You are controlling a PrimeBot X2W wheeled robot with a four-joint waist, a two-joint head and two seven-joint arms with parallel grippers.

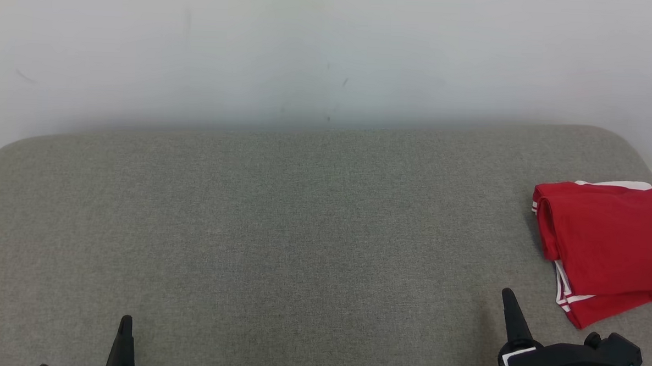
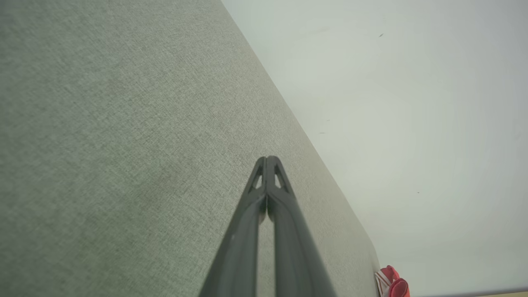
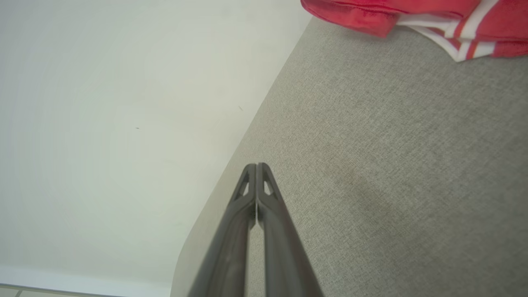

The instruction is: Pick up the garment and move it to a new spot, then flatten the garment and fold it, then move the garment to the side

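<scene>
The garment (image 1: 604,244) is red with white stripes and lies folded at the right side of the grey fabric surface (image 1: 302,231). Its edge shows at the top of the right wrist view as the garment (image 3: 412,16), and a small corner of the garment (image 2: 392,284) appears low in the left wrist view. My right gripper (image 1: 507,294) is at the lower right, a little in front and left of the garment, shut and holding nothing; its tips (image 3: 256,166) meet. My left gripper (image 1: 126,320) sits at the lower left, far from the garment, with its tips (image 2: 267,159) pressed together and nothing between them.
A pale wall (image 1: 332,51) rises behind the far edge of the grey surface. The surface's rounded corners lie at the far left and far right. The garment sits close to the right edge.
</scene>
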